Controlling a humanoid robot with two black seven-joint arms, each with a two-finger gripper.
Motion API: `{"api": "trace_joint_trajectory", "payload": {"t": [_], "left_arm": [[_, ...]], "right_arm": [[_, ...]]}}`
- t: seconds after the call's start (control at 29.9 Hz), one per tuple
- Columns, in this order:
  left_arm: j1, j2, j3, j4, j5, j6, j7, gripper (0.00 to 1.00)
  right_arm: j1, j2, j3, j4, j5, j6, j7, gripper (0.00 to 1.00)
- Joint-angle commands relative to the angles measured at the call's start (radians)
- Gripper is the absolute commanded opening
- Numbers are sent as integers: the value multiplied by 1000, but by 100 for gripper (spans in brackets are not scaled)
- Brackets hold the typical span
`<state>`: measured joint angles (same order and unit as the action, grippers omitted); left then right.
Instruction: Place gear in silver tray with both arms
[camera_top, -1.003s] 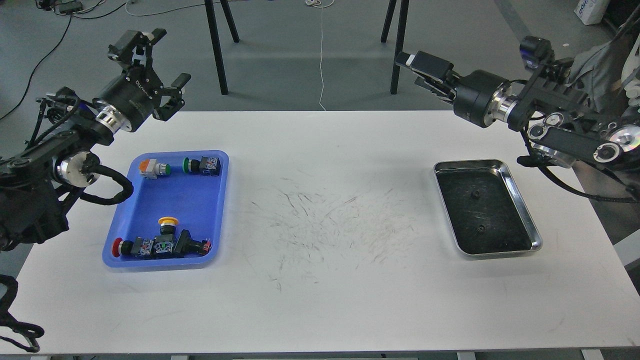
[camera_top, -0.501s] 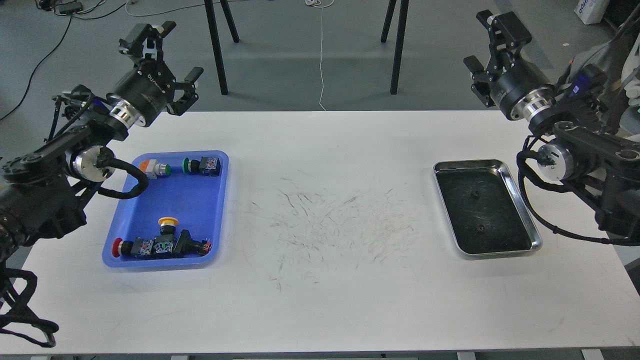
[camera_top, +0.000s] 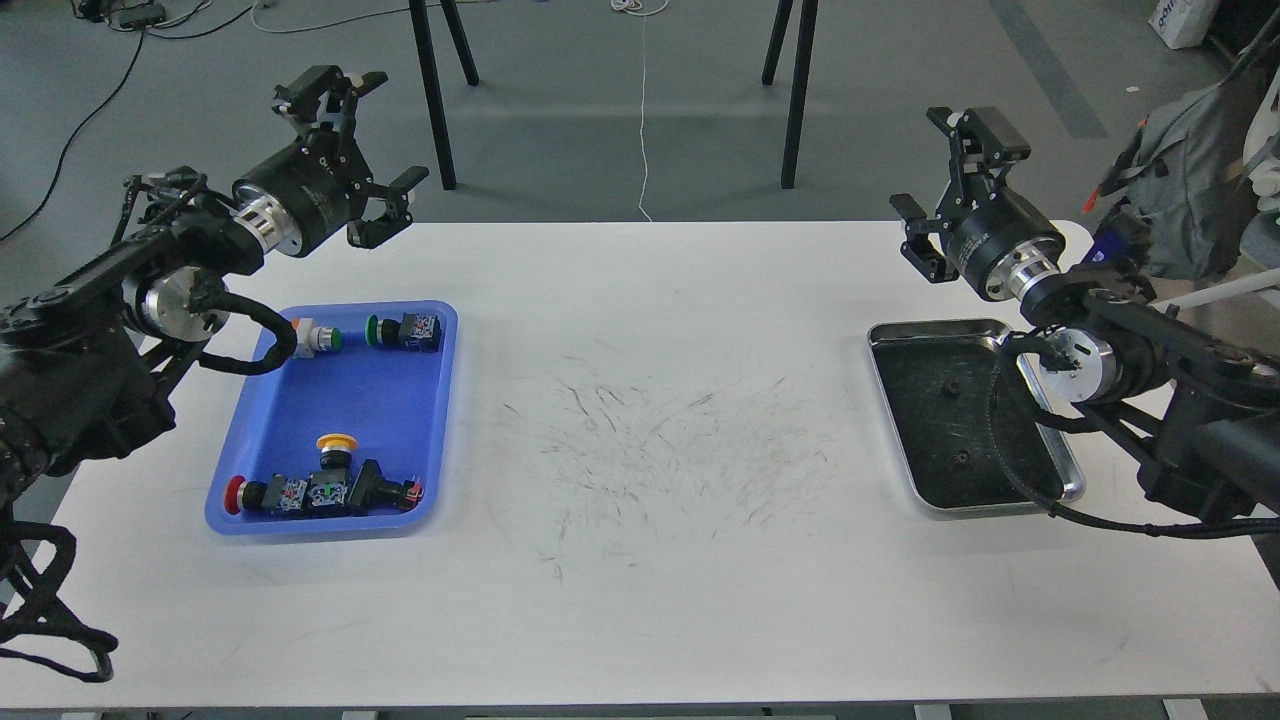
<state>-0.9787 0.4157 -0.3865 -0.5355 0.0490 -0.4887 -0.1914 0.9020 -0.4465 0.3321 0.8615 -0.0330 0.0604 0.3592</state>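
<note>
Left tool (camera_top: 365, 150) wide open, empty; right tool (camera_top: 950, 170) likewise.

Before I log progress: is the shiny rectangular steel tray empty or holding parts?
Empty: the shiny steel tray shows only its dark scratched bottom, partly hidden by the right arm's cable.

We count two trays on the bench (camera_top: 640, 620): one blue tray (camera_top: 250, 455) and one silver tray (camera_top: 1050, 420). In the blue tray lie five push-button parts, as far as we can tell: two at the far end, three at the near end. Two arms reach in, each with one end effector: left (camera_top: 368, 135), right (camera_top: 950, 175).
</note>
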Motion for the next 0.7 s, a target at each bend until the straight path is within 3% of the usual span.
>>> {"api": "trace_joint_trajectory", "payload": {"t": [0.0, 0.33, 0.67], "left_arm": [[2, -2, 2, -10, 2, 0, 1, 100], [0, -8, -6, 2, -11, 0, 0, 100], [17, -31, -101, 5, -18, 9, -63, 100]], "right_arm": [[2, 38, 11, -15, 36, -2, -8, 98], [6, 106, 111, -87, 36, -80, -8, 99], [3, 123, 171, -82, 88, -90, -11, 99]]}}
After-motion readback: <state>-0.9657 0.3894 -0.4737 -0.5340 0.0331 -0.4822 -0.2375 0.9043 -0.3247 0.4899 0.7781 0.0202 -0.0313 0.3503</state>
